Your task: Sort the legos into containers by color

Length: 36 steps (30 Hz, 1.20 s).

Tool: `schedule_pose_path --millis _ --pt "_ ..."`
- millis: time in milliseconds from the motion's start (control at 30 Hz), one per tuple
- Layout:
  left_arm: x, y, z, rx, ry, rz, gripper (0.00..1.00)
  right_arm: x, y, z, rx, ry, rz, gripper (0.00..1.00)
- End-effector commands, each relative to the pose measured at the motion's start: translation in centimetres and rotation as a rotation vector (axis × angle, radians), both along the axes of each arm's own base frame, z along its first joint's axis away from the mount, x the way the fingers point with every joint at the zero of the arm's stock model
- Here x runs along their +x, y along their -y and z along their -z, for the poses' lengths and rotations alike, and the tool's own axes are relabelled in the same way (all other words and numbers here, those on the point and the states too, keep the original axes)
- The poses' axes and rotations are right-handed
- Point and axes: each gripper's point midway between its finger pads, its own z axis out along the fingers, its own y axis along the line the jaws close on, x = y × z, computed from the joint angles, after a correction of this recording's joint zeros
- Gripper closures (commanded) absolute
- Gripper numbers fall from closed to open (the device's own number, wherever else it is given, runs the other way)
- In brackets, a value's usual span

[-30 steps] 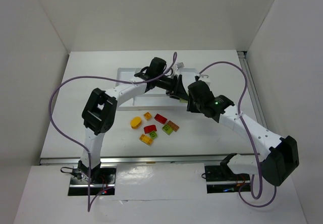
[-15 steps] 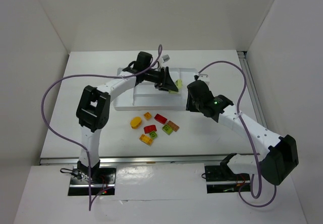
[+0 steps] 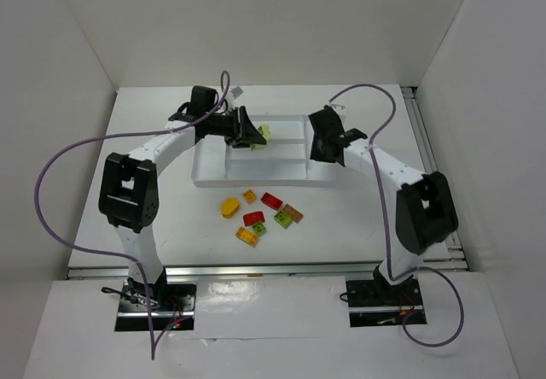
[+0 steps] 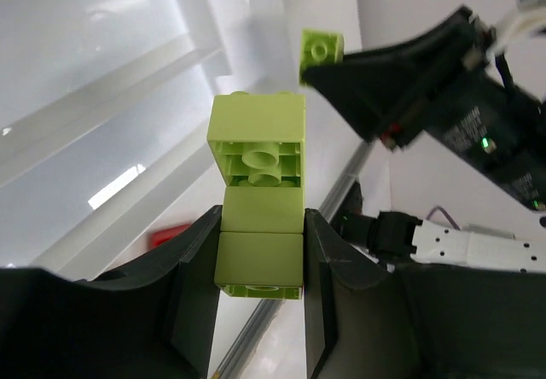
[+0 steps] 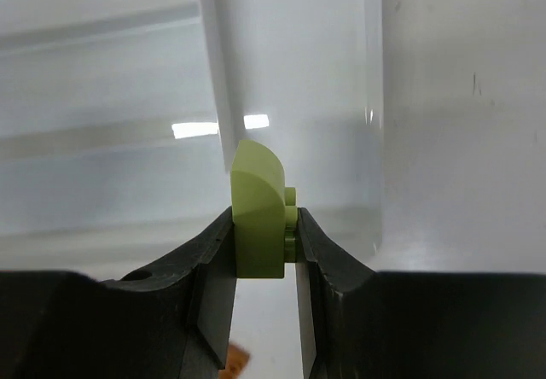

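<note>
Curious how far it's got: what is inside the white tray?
No bricks show in the white tray's open compartments. The left gripper, holding a pale green block, and the right gripper, holding a pale green curved brick, hang over parts of it, hiding those spots.

High fixed view looking down and forward, two wrist views close-up, all sharing the shallow white plastic divided tray

The flat matte white table is enclosed by three plain white panel walls: back wall, left wall, right wall. A silver metal rail runs along its near edge.
</note>
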Motion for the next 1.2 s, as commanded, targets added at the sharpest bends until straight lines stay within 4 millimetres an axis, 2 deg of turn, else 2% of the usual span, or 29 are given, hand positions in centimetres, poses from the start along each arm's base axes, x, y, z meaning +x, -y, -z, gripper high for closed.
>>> schedule_pose_path --millis 0,33,67,100,133,167,200,267,300,333,367,400,433,467,500,533,567,600,667,833,967,1000,1067,1133,1167 --pt "0.1 -2.0 -1.6 0.066 0.068 -0.078 1.0 5.5 -1.2 -2.1 0.021 0.101 -0.005 0.9" --pt "0.1 -2.1 -2.1 0.069 0.083 -0.087 1.0 6.3 -0.8 -1.9 0.02 0.1 0.01 0.86" --pt "-0.1 -2.6 -1.8 0.08 0.066 -0.09 1.0 7.1 -0.5 -0.4 0.007 0.073 0.023 0.82" --pt "-0.1 -2.6 -1.8 0.08 0.066 -0.09 1.0 8.2 -0.9 -1.0 0.015 0.091 0.024 0.77" --pt "0.0 -2.6 -1.7 0.084 0.076 -0.085 1.0 9.0 -0.2 -0.8 -0.003 0.095 0.051 0.59" --pt "-0.2 -2.7 -2.3 0.083 0.08 -0.085 1.0 9.1 -0.1 0.8 -0.03 0.052 0.056 0.47" --pt "-0.2 -2.7 -2.5 0.089 0.087 -0.078 1.0 10.1 -0.2 0.0 -0.031 0.07 0.065 0.37" --pt "-0.2 -2.8 -2.7 0.095 0.097 -0.071 1.0 10.6 -0.3 -0.2 -0.047 0.067 0.064 0.12" --pt "-0.2 -2.8 -2.9 0.101 0.113 -0.062 1.0 10.8 -0.3 -0.9 -0.044 0.074 0.064 0.1" --pt "-0.3 -2.7 -3.0 0.095 0.113 -0.041 1.0 10.8 -0.3 -0.9 -0.044 0.074 0.064 0.1" --pt "-0.4 -2.6 -2.6 0.093 0.113 -0.028 1.0 10.7 -0.4 -2.8 -0.021 0.107 0.06 0.1" --pt "-0.3 -2.5 -3.1 0.088 0.141 -0.01 1.0 10.3 -0.5 -3.0 -0.009 0.112 0.052 0.1" --pt "-0.2 -2.5 -2.7 0.09 0.133 -0.009 1.0 9.9 -1.2 -3.6 0.033 0.118 0.03 0.1" --pt "-0.4 -2.0 -2.8 0.083 0.143 0.016 1.0 9.6 -1.6 -5.9 0.076 0.167 0.011 0.1" --pt "-0.6 -1.6 -2.8 0.083 0.143 0.026 1.0 9.3 -2.2 -6.7 0.119 0.182 -0.009 0.1" --pt "-0.7 -1.1 -2.6 0.079 0.146 0.045 1.0 8.7 -2.4 -6.8 0.163 0.181 -0.029 0.1" --pt "-0.7 -1.1 -2.5 0.082 0.155 0.05 1.0 8.0 -4.0 -7.5 0.235 0.178 -0.103 0.08" --pt "-1.1 0.0 -2.4 0.073 0.152 0.082 1.0 7.6 -4.9 -9.2 0.296 0.216 -0.138 0.06" --pt "-1.2 0.6 -2.3 0.067 0.157 0.106 1.0 6.4 -6.9 -9.4 0.386 0.188 -0.228 0.02" --pt "-1.3 1.7 -1.6 0.058 0.146 0.143 1.0 5.0 -8.6 -11.2 0.487 0.218 -0.315 0.01" --pt "-1.7 2.1 -1.2 0.053 0.136 0.159 1.0 4.1 -10.5 -11.4 0.505 0.205 -0.384 0.1" --pt "-1.7 2.1 -1.2 0.053 0.136 0.159 1.0 4.4 -10.6 -11.3 0.497 0.208 -0.392 0.14" --pt "-2.0 2.4 -1.2 0.054 0.128 0.168 1.0 4.1 -11.8 -11.5 0.492 0.204 -0.422 0.17" --pt "-2.0 2.4 -1.2 0.054 0.128 0.168 1.0 4.0 -12.3 -10.5 0.48 0.178 -0.434 0.18" --pt "-2.0 2.4 -1.2 0.054 0.128 0.168 1.0 4.1 -12.4 -10.9 0.483 0.186 -0.436 0.2"
